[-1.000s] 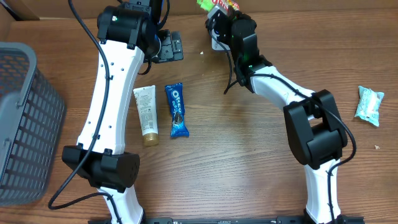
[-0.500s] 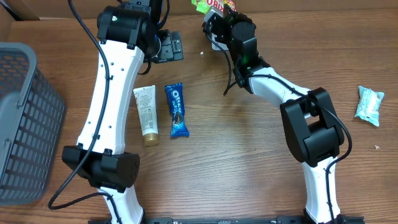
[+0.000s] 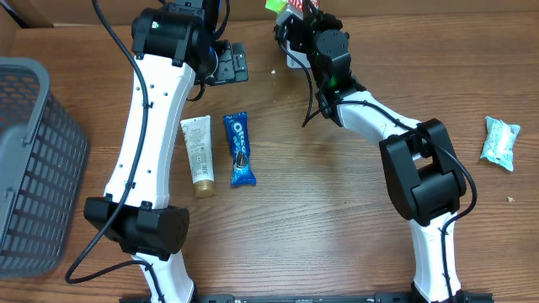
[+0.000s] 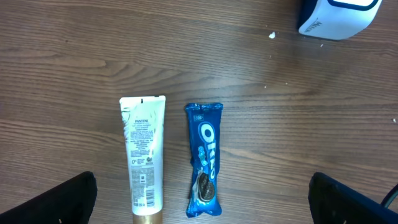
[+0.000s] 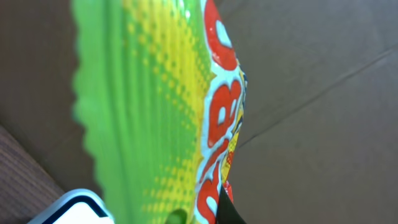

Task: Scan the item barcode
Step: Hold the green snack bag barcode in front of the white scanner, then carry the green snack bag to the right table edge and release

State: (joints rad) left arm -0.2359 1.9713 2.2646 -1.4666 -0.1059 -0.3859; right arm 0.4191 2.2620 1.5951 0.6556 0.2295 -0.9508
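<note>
Right gripper [image 3: 301, 20] is clamping the green-and-yellow bag [image 5: 149, 106], jaws closed tight on it. The bag is being held up at the far edge of the table [image 3: 337, 210], close to the white unit [image 4: 336, 15]. Barcode is not showing in any view. Left gripper [image 3: 226, 63] is hovering with jaws spread wide and gripping nothing. Below its camera, the tube [image 4: 144, 158] and Oreo pack [image 4: 204, 158] are lying side by side, not touching. Basket [image 3: 34, 168] is sitting far left and a pale packet [image 3: 500, 141] is lying far right.
</note>
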